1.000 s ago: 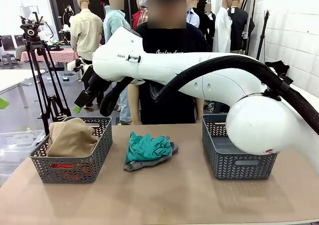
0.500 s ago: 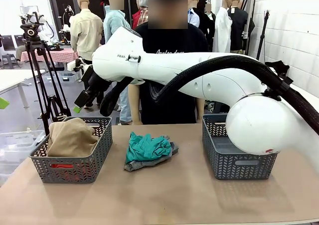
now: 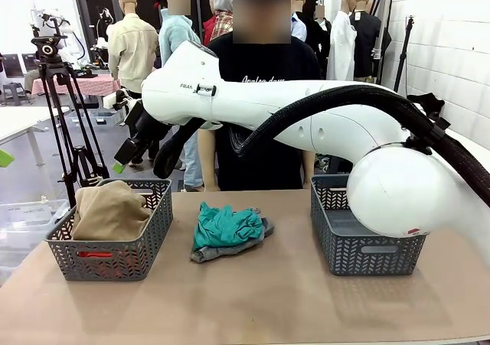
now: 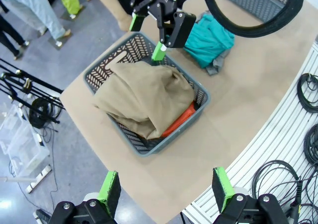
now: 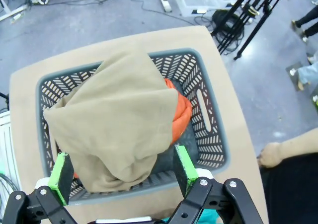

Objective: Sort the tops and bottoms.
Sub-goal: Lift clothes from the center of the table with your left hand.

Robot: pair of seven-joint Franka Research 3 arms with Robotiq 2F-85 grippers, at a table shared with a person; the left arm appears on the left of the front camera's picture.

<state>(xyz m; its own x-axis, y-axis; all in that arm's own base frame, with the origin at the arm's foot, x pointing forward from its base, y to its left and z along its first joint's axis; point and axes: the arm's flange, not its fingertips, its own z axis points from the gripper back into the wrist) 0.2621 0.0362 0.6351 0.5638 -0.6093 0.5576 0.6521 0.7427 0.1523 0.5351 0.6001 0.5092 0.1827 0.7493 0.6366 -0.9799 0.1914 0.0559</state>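
The tan-beige garment is heaped in the left basket, over the orange-red garment, which peeks through the mesh. In the middle of the table the teal-green garment lies on the grey garment. My right gripper hangs open above the left basket, with nothing held; its wrist view looks down past the gripper at the tan-beige garment and the orange-red garment. My left gripper is open high above the table, off to the side of the tan-beige garment, teal-green garment and right gripper.
A second grey basket stands at the right of the table, partly behind my right arm's base. A person in a black shirt stands at the far edge. A tripod stands on the floor beyond the left basket.
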